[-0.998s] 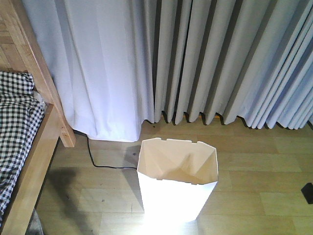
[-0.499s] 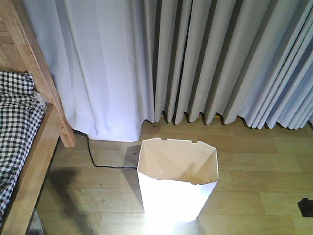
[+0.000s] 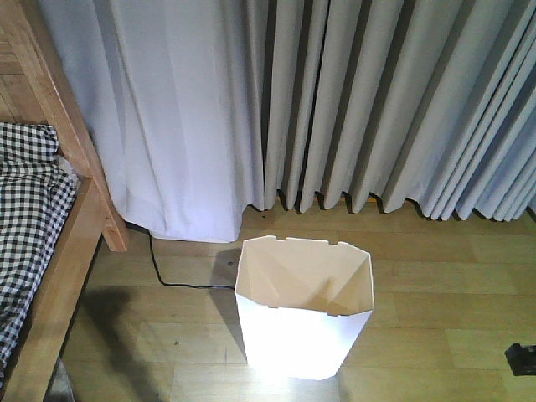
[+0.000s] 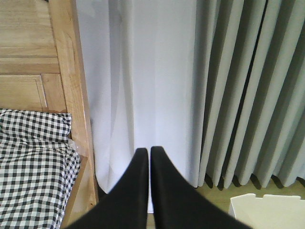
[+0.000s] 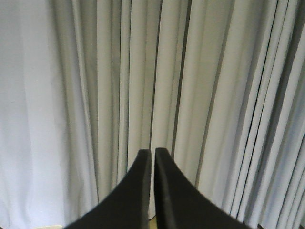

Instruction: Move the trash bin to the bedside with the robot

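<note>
The white faceted trash bin (image 3: 303,322) stands upright on the wood floor, its cream inside empty. It is to the right of the bed, with a strip of floor between them. The bed's light wooden frame (image 3: 60,272) and checked bedding (image 3: 25,209) fill the left edge. In the left wrist view my left gripper (image 4: 149,150) is shut on nothing, facing the curtain beside the bed frame (image 4: 71,95), with the bin's rim (image 4: 267,207) at the lower right. My right gripper (image 5: 153,151) is shut and empty, facing the curtain. A black robot part (image 3: 521,358) shows at the lower right edge.
Grey-white pleated curtains (image 3: 335,100) hang to the floor behind the bin. A black cable (image 3: 172,280) runs across the floor from under the curtain towards the bin. Wood floor (image 3: 444,276) lies open to the bin's right.
The black robot part at the lower right edge has sunk lower in the front view. The bin and bed have not moved.
</note>
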You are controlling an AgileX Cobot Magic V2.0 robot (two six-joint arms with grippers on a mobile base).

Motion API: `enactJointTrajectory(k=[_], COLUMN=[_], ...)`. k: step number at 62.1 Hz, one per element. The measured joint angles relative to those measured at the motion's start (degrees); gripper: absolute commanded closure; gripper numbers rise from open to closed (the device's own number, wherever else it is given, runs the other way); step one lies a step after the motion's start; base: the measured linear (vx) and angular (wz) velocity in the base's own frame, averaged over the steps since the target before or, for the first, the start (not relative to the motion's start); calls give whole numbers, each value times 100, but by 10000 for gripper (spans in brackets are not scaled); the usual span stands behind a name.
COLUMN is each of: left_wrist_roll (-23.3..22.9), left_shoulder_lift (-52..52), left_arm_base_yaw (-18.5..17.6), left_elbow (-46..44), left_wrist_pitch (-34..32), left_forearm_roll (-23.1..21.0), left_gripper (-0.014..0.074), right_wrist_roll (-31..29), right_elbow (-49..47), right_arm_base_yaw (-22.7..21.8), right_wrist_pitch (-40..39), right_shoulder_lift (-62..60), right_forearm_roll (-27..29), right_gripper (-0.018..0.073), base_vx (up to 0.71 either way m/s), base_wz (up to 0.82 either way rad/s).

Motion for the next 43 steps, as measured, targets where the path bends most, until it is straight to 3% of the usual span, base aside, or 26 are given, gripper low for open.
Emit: enactJointTrajectory(k=[43], left_wrist_roll=[0], left_shoulder_lift=[0], left_arm_base_yaw=[0], left_elbow=[0], left_wrist_pitch=[5], left_forearm_roll=[0], left_gripper=[602], right_wrist_roll=[-14], right_elbow=[0], right_arm_base_yaw=[0], right_wrist_pitch=[0], right_shoulder_lift=[0], right_forearm_roll=[84], right_gripper=[570], base_vx=[0], base_wz=[0])
